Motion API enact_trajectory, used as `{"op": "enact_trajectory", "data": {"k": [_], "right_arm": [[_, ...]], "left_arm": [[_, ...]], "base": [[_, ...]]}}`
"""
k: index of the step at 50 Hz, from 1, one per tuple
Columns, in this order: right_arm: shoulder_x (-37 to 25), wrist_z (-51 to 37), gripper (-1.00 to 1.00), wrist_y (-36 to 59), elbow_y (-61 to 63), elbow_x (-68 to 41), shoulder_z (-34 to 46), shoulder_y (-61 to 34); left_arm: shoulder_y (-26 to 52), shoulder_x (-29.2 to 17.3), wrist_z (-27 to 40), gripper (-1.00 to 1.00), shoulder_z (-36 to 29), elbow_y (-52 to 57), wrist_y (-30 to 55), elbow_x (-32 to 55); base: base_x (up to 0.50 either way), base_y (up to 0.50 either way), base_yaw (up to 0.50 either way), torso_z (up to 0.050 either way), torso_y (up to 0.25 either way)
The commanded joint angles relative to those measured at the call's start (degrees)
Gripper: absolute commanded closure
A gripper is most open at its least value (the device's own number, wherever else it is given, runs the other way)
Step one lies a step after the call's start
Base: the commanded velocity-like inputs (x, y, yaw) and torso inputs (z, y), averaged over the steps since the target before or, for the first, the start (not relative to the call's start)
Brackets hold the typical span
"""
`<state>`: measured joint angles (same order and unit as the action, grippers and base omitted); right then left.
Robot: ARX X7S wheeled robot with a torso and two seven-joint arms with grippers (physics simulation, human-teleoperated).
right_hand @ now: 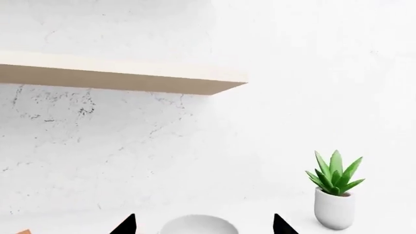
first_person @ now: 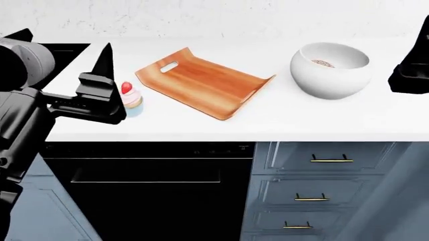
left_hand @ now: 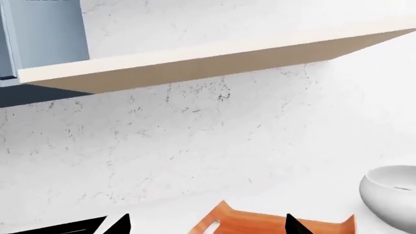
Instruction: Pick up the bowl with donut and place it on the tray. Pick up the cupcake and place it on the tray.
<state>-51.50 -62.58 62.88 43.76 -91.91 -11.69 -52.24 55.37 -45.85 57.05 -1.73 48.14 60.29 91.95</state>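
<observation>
Two grippers are recorded above a white counter (first_person: 322, 118), neither holding anything. Nearest in the head view, the left gripper (first_person: 64, 50) is raised over the counter's left end, its jaws spread wide and empty, just beside the cupcake (first_person: 130, 100), which stands upright near the front edge. The tray (first_person: 201, 80) is set at an angle near the middle of the counter, bare. To its right the bowl (first_person: 330, 71) is seen upright on the counter, apart from the tray, with the donut (first_person: 324, 64) lying inside. The right gripper (right_hand: 202, 225) is noted beside the bowl, jaws parted and empty. Farther back, a potted plant (right_hand: 334, 190) stands against the marbled wall (right_hand: 130, 156), to the right of a pale shelf's end.
</observation>
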Motion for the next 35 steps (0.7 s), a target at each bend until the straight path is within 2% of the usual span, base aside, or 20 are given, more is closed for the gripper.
{"op": "enact_trajectory", "data": {"k": [1,14,35], "right_arm": [[-0.86,1.11,-1.0,1.58,-1.97,-0.26,3.05,-4.81],[-0.78,1.02,-1.0,2.17,-2.79,-0.3,5.34,-7.26],[-0.79,2.76,-1.0,1.18,-2.81,0.51,4.92,-6.8]], "left_arm": [[5.27,-1.84,3.64,-1.0,-2.66,-1.81,2.43,5.58],[3.38,-1.91,2.42,-1.0,-1.76,-0.97,1.4,4.38],[5.63,-1.98,3.0,-1.0,-3.39,-1.6,1.58,4.78]], "base": [[0.0,0.0,0.0,0.0,0.0],[0.09,0.0,0.0,0.0,0.0],[0.09,0.0,0.0,0.0,0.0]]}}
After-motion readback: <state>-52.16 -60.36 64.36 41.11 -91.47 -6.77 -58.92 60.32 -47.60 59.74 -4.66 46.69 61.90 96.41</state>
